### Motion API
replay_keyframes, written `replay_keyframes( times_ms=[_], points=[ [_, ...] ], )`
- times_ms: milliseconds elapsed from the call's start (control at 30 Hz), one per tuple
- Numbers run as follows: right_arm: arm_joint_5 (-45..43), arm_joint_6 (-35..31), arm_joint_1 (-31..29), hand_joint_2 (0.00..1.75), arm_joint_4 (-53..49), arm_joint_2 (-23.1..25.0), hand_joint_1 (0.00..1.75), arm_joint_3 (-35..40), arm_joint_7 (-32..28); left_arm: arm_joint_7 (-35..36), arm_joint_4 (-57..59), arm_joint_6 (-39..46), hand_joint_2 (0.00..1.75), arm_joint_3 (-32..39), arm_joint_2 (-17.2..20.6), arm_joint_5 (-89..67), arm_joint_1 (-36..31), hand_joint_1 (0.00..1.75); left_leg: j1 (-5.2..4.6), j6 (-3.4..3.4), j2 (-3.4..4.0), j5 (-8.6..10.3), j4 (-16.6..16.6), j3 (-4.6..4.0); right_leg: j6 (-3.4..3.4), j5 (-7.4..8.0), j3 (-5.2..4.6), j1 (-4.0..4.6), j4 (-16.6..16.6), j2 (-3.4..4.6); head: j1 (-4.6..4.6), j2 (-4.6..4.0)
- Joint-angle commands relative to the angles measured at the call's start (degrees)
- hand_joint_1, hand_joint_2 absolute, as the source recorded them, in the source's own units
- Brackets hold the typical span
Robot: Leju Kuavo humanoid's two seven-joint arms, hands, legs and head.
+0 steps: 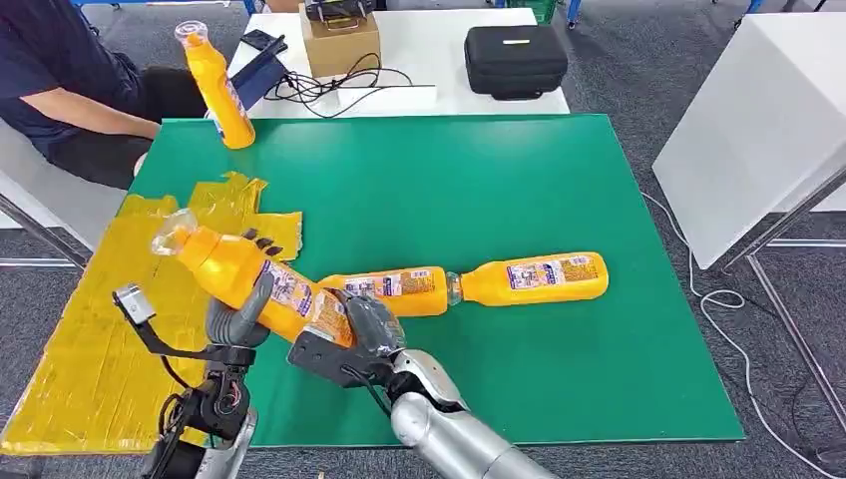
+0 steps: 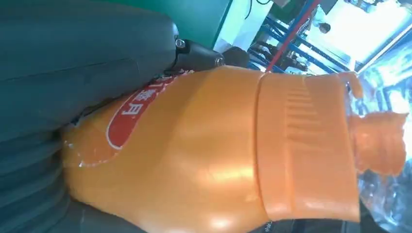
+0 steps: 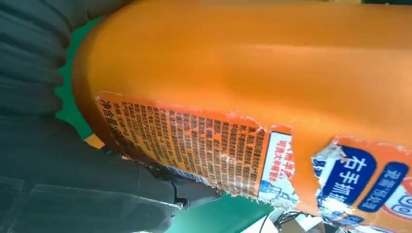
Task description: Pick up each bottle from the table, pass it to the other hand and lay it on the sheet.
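An orange bottle (image 1: 231,267) with a clear cap is tilted in the air over the front left of the green table (image 1: 479,180), cap up and to the left. My left hand (image 1: 239,321) wraps around its middle, and my right hand (image 1: 361,331) grips its base end. Up close, the bottle (image 2: 218,155) fills my left hand (image 2: 73,58), and its labelled base (image 3: 243,73) rests against my right hand (image 3: 73,184). Two more orange bottles (image 1: 394,289) (image 1: 539,277) lie end to end on the table. A crumpled yellow sheet (image 1: 90,339) covers the table's left side.
Another orange bottle (image 1: 219,85) stands tilted at the table's far left corner beside a seated person (image 1: 60,80). Behind the table, a white table carries a cardboard box (image 1: 339,40), cables and a black case (image 1: 514,60). A white block (image 1: 748,130) stands at the right.
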Motion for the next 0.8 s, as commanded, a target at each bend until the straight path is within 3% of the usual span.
replay_keyframes(
  times_ms=[33, 267, 300, 333, 400, 433, 500, 567, 667, 800],
  points=[
    [4.1, 1.0, 1.4, 1.75, 3.7, -1.2, 1.75, -2.4, -2.0, -0.1, 3.5, -0.4, 1.75, 0.3, -0.8, -0.6, -5.0, 1.75, 0.06, -0.03, -0.26, 0.01, -0.1, 0.14, 0.06, -0.05, 0.26, 0.06, -0.1, -0.32, 0.00, 0.00],
    [5.1, 2.7, 1.8, 1.75, -3.5, -3.3, 1.75, -7.2, -1.6, -0.6, 1.2, 0.4, 1.75, 1.2, -0.4, -1.9, -3.7, 1.75, 0.11, -0.02, -0.22, -0.04, 0.0, 0.14, 0.09, -0.06, 0.29, 0.12, -0.1, -0.31, 0.00, 0.00],
    [4.7, 2.5, 2.1, 1.75, -4.5, -3.4, 0.00, -7.9, -1.9, -1.0, 1.1, 1.1, 1.75, 1.4, -0.3, -2.8, -3.7, 1.75, 0.05, -0.01, -0.16, 0.01, 0.0, 0.03, 0.06, -0.02, 0.13, 0.06, -0.1, -0.22, 0.02, 0.00],
    [3.3, 3.6, 2.5, 0.00, -7.2, -4.3, 0.00, -9.3, -2.4, -3.0, 0.5, 3.5, 1.75, 1.9, -0.1, -6.7, -3.8, 1.75, 0.07, -0.02, -0.21, -0.03, 0.0, 0.12, 0.09, -0.06, 0.25, 0.08, -0.1, -0.30, 0.00, 0.00],
    [3.1, 4.5, 3.5, 0.00, -14.4, -6.7, 0.00, -11.5, -1.7, -8.1, -1.5, 11.4, 1.75, 3.6, 0.3, -18.2, -4.1, 1.75, 0.08, -0.01, -0.21, -0.02, 0.0, 0.07, 0.09, -0.05, 0.23, 0.09, -0.1, -0.30, 0.02, 0.00],
    [3.6, 4.7, 5.0, 0.00, -20.7, -8.4, 0.00, -13.6, -0.9, -11.4, -3.2, 19.3, 1.75, 5.1, 0.4, -28.2, -4.5, 1.75, 0.07, -0.01, -0.19, 0.00, 0.0, -0.03, 0.07, -0.03, 0.10, 0.08, 0.0, -0.26, 0.02, 0.00],
    [4.6, 6.9, 8.0, 0.00, -30.3, -10.7, 0.00, -17.0, 0.8, -12.0, -5.2, 26.0, 1.75, 6.9, 0.3, -37.5, -5.5, 1.75, 0.12, -0.02, -0.21, -0.08, 0.1, 0.01, 0.11, -0.09, 0.20, 0.13, 0.0, -0.32, 0.00, 0.00],
    [5.1, 8.2, 8.7, 0.00, -32.2, -11.0, 0.00, -17.8, 1.5, -11.4, -5.6, 25.7, 1.75, 7.4, 0.3, -37.7, -5.6, 1.75, 0.06, -0.01, -0.22, 0.01, 0.1, -0.14, 0.06, -0.03, 0.00, 0.07, 0.0, -0.26, 0.00, 0.00],
    [6.1, 8.2, 11.4, 0.00, -38.1, -11.3, 0.00, -21.1, 1.0, -14.7, -5.7, 41.8, 1.75, 8.3, 0.5, -56.8, -7.0, 1.75, 0.04, -0.02, -0.30, -0.04, 0.0, -0.01, 0.08, -0.08, 0.17, 0.05, 0.0, -0.34, 0.00, 0.00],
    [6.4, 9.0, 13.1, 0.00, -42.0, -12.7, 0.00, -24.4, 0.5, -13.8, -3.7, 50.5, 1.75, 8.4, 4.0, -67.5, -10.1, 1.75, 0.07, -0.03, -0.32, -0.03, 0.1, -0.02, 0.07, -0.08, 0.16, 0.08, 0.0, -0.35, 0.02, 0.00]
  ],
)
